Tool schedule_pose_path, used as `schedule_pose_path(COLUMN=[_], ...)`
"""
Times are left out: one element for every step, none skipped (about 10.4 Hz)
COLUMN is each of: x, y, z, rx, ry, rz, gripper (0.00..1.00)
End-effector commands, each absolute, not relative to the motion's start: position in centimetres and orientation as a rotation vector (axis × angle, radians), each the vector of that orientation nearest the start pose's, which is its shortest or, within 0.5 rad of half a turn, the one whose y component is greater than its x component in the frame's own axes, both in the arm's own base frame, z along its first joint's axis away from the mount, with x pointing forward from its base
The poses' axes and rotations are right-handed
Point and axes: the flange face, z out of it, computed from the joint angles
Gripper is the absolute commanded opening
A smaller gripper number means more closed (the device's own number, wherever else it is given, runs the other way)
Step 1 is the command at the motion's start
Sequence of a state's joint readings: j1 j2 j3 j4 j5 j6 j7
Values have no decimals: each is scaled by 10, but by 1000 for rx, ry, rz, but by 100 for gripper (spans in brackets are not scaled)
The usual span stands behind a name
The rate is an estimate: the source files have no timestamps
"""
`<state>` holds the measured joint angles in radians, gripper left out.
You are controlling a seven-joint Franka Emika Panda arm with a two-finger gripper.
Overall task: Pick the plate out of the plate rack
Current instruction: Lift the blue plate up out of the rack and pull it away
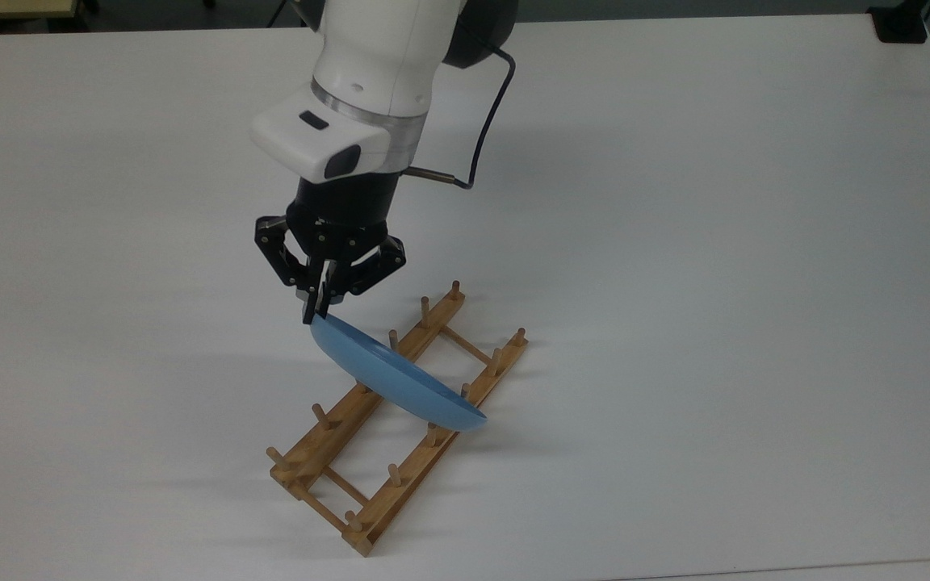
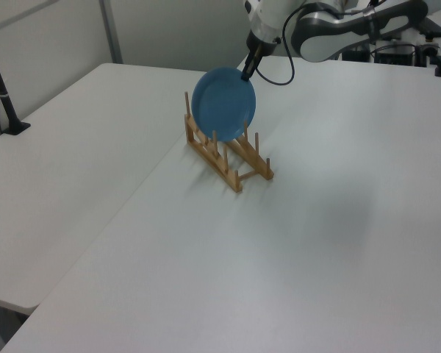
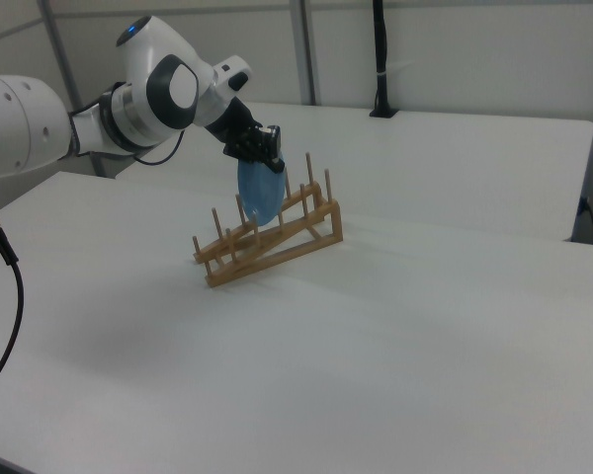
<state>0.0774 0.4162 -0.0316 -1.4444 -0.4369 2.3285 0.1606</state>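
The light-blue plate (image 1: pixel 396 379) stands on edge, tilted, over the middle of the wooden plate rack (image 1: pixel 328 436). Its lower edge is still among the pegs. My gripper (image 1: pixel 316 311) is shut on the plate's upper rim, coming down from above at the top view's left end of the plate. In the left view the plate (image 2: pixel 223 103) faces the camera above the rack (image 2: pixel 235 168), with the gripper (image 2: pixel 246 72) at its upper right rim. In the right view the gripper (image 3: pixel 267 158) pinches the top of the plate (image 3: pixel 260 195) above the rack (image 3: pixel 277 247).
The rack sits on a wide white table (image 1: pixel 715 282). A black cable (image 1: pixel 485 137) loops off the wrist. A black clamp post (image 2: pixel 4 95) stands at the left view's left, and a black pole (image 3: pixel 381 59) at the back in the right view. A black block (image 1: pixel 901 24) sits at the table's far right corner.
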Motion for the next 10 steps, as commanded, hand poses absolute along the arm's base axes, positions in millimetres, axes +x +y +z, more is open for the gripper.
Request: schedule_pose_path(x=[709,705,701,698,696,692,690,686,683,678], y=[24,22,14,11,5,-2,-1,2,6,9], z=[537,552,565,573,577,585,581,573,567,561], rx=[-3353,-3341,-3330,-3325,-3325,-3304,-3279,-3278,-3263,-3236], ry=[-178,-153,-119,-106,-84,-39,1,21,15,9], rz=[-962,-994,-1021,-1037,-1037,-1032,-958,-836,-730,-611], gripper=[0,0,0,0,0,0,0,0,0,0])
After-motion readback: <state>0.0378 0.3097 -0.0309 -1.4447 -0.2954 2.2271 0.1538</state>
